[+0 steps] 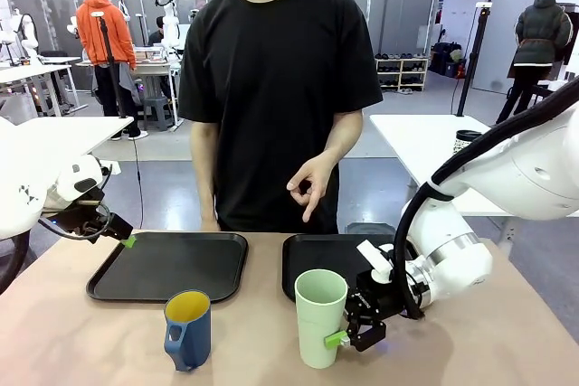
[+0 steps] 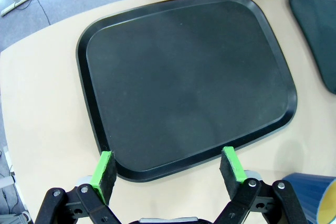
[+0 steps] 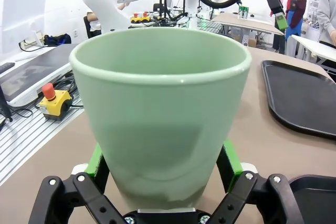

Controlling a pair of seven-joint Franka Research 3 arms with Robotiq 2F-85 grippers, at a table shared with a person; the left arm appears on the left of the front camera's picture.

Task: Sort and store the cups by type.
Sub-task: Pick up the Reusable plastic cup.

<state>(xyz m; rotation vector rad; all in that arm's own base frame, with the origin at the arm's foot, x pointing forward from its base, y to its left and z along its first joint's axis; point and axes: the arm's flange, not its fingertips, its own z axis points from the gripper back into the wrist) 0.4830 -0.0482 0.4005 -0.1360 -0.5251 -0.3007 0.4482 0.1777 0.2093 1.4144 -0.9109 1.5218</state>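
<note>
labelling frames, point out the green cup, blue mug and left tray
green cup (image 1: 317, 318), front view, side wall
blue mug (image 1: 192, 336), front view, outer side
left tray (image 1: 172, 267), front view, bare floor

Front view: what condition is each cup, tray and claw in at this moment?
Mint-green tumbler: upright on the table, not lifted.
Dark-blue mug: upright on the table, untouched.
Left tray: flat, nothing on it.
Right tray: flat, partly hidden.
Left gripper: open, near the left tray's edge.
Right gripper: open, straddling the tumbler.
</note>
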